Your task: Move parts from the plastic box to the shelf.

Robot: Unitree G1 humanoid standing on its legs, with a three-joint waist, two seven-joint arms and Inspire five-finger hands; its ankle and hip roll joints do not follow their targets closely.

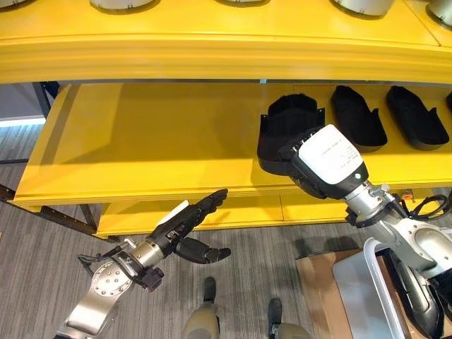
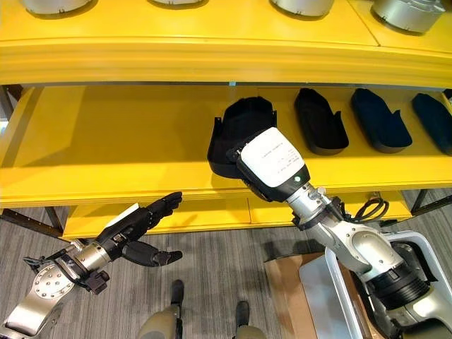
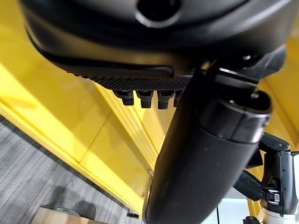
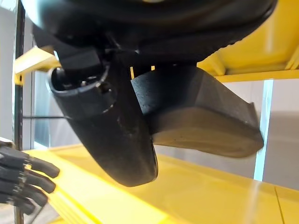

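Observation:
A black moulded part (image 1: 286,127) is held tilted above the yellow shelf (image 1: 141,141), near its front edge. My right hand (image 4: 112,135) is shut on the black part (image 4: 201,116), with the thumb pressed against its side. It holds the part just above the shelf board. Three more black parts (image 1: 358,116) (image 1: 415,116) lie in a row to the right. My left hand (image 1: 191,219) hangs open below the shelf's front edge, fingers straight and holding nothing. The plastic box (image 1: 367,282) sits at the lower right.
An upper yellow shelf (image 1: 212,42) carries pale round objects (image 1: 364,6) and overhangs the working shelf. A brown cardboard sheet (image 1: 318,282) lies on the grey floor by the box. The left half of the shelf is bare.

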